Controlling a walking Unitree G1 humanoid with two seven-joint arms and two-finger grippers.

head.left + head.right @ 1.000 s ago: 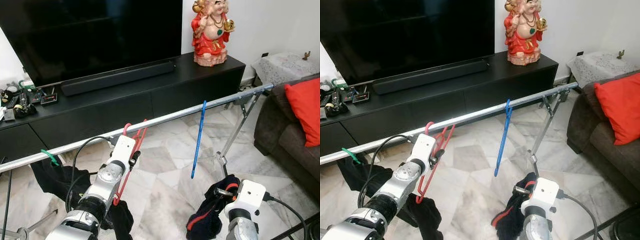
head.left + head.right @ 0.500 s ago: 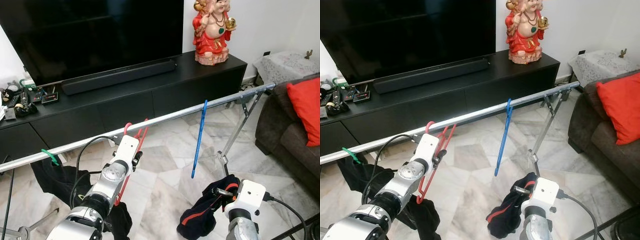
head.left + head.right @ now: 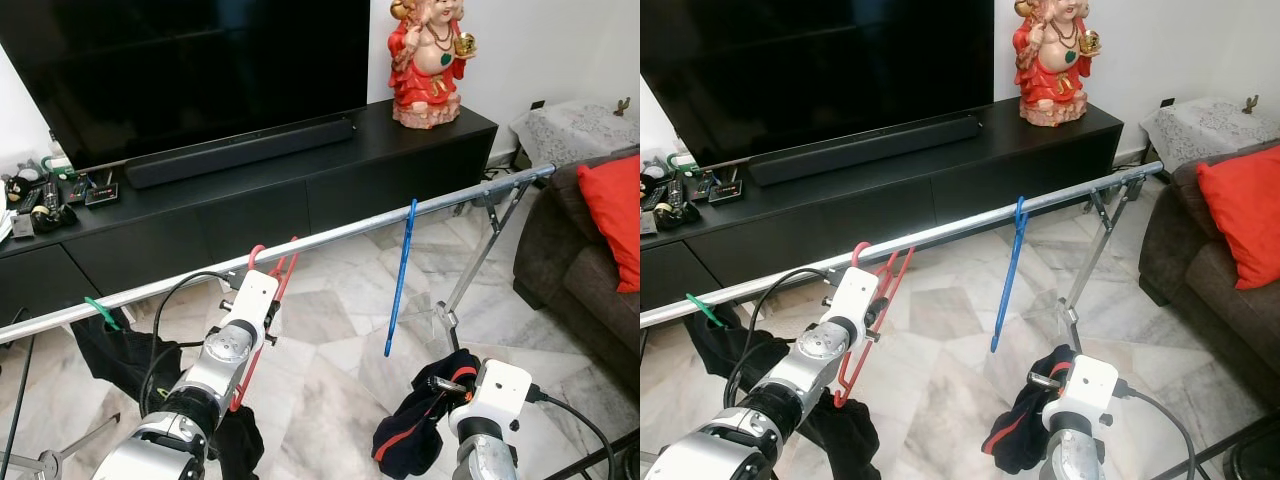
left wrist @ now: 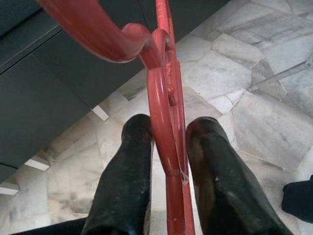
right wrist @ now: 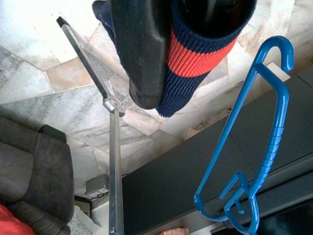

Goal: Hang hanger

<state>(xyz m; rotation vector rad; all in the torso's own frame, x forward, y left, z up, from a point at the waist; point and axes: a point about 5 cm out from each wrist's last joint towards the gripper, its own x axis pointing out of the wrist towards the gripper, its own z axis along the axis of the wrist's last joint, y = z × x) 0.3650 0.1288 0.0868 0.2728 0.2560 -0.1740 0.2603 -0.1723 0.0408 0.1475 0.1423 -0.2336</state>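
My left gripper (image 3: 270,310) is open around a red hanger (image 3: 282,275); in the left wrist view its two black fingers (image 4: 124,186) stand apart on either side of the hanger's red neck (image 4: 164,122). The hook reaches the silver rail (image 3: 340,232), but I cannot tell whether it rests on it. A blue hanger (image 3: 400,275) hangs from the rail further right and also appears in the right wrist view (image 5: 266,147). Low at the right, my right gripper (image 3: 445,385) is shut on a navy garment with a red stripe (image 3: 420,430), which dangles over the floor.
A green hanger (image 3: 100,312) carrying a black garment (image 3: 125,355) hangs at the rail's left end. Behind the rail stand a black TV cabinet (image 3: 330,170) and a red figurine (image 3: 432,60). A dark sofa with a red cushion (image 3: 615,210) is at the right. A rail stand leg (image 3: 465,275) slants down to the marble floor.
The navy garment in my right gripper swung out to the left, then back under the gripper. The left gripper and red hanger have barely moved; the camera shifted slightly.
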